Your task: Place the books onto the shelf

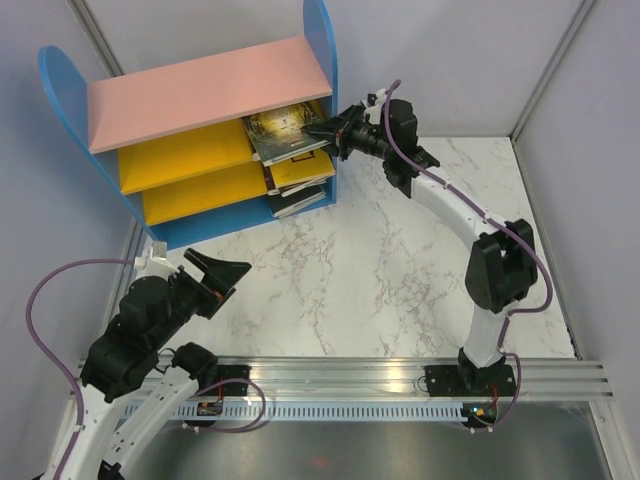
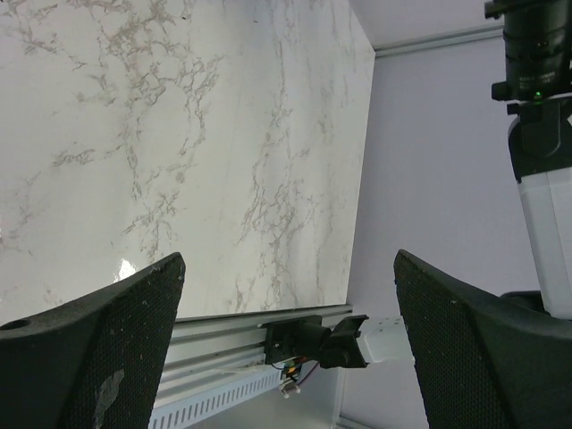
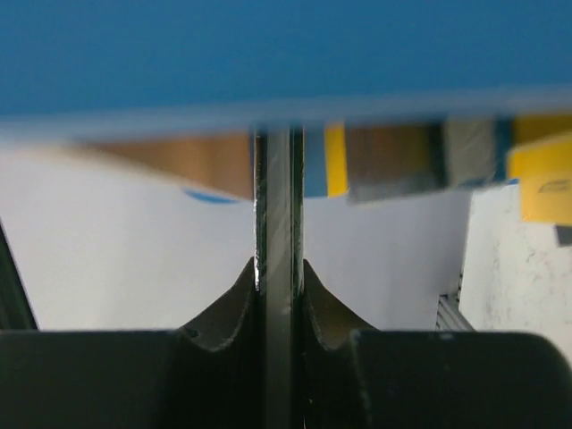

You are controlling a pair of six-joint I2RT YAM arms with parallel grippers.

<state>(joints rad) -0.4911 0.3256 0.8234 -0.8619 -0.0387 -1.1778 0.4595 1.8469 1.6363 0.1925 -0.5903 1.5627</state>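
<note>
Several books [image 1: 302, 172] on the shelf [image 1: 322, 40] are shown only from above; black-and-gold book [image 1: 278, 128] is pinched edge-on by right gripper [image 3: 279, 268] at the upper yellow board [image 1: 185, 152]; left gripper [image 2: 286, 268] is spread wide, empty.

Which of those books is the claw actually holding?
The black-and-gold book under the pink board: the right claw pinches its edge. The books lower down lie untouched.

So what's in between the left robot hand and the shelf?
Just bare marble table. The top view shows the open left gripper near the shelf, with only tabletop in the gap between them.
</note>
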